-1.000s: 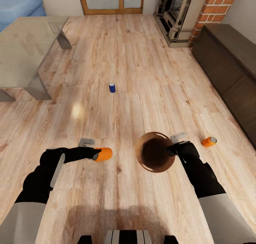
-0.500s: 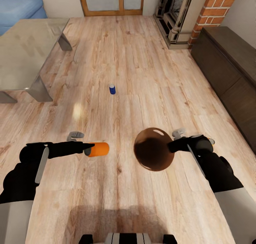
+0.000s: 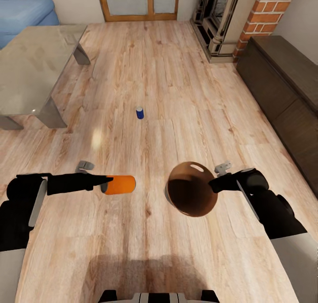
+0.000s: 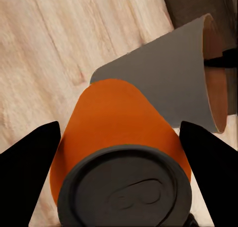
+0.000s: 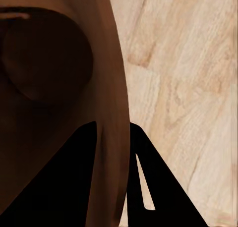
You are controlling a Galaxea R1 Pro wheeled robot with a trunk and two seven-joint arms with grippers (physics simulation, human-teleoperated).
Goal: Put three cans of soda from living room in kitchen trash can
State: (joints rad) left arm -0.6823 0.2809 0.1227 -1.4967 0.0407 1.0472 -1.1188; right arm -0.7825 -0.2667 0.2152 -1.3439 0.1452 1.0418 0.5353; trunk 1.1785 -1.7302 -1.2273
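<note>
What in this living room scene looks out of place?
A blue soda can stands alone on the wooden floor. The trash can is held off the floor and tilted by the right gripper.

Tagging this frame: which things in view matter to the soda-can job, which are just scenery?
Job:
orange can, in left hand
trash can, rim held by right hand
blue can, upright on floor

Scenery:
glass coffee table
sofa
fireplace
dark cabinet

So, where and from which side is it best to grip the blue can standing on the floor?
Probably by its round side wall, about mid-height. The blue can stands upright and alone on the wooden floor, so a pincer could come level from the robot's side, fingers either side.
</note>
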